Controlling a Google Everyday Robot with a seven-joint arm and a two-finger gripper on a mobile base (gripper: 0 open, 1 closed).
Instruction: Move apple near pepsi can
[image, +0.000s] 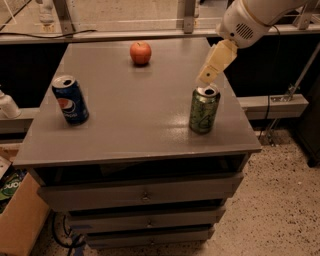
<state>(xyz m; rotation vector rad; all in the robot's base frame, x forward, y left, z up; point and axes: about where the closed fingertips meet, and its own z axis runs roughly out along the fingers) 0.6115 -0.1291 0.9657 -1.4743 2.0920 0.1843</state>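
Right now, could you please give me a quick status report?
Gripper aloft by the green can, right side. Apple at far edge, pepsi can front left, well apart. Green can clear of that path.

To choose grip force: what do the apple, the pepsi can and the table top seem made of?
The apple: smooth red skin with a soft shine; real or plastic, I cannot tell. The pepsi can: probably thin metal, glossy blue print, silver rim. The table top: grey, satin, dull reflections; perhaps painted metal or laminate. The gripper hangs just above the green can.
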